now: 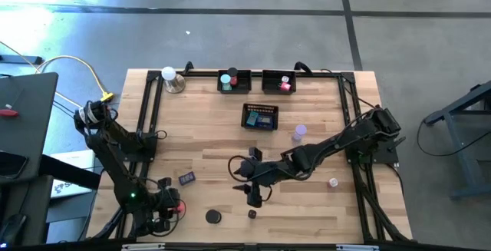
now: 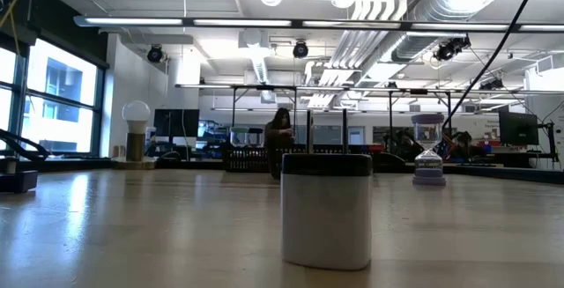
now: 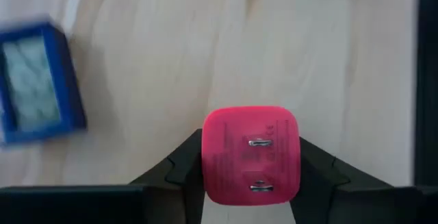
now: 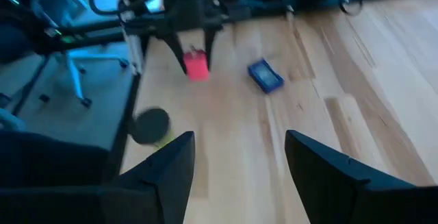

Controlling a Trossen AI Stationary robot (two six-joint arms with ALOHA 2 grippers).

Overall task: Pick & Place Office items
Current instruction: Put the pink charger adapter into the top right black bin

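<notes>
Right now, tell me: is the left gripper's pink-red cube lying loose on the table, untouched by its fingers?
No. In the left wrist view the pink-red cube sits squeezed between the left gripper's two dark fingers, both pressed against its sides.

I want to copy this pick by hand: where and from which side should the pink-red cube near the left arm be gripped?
Grip the pink-red cube across its two opposite flat side faces, coming straight down from above. Its metal prongs face up, so the sides are free. The left gripper already straddles it that way, a finger at each side.
</notes>
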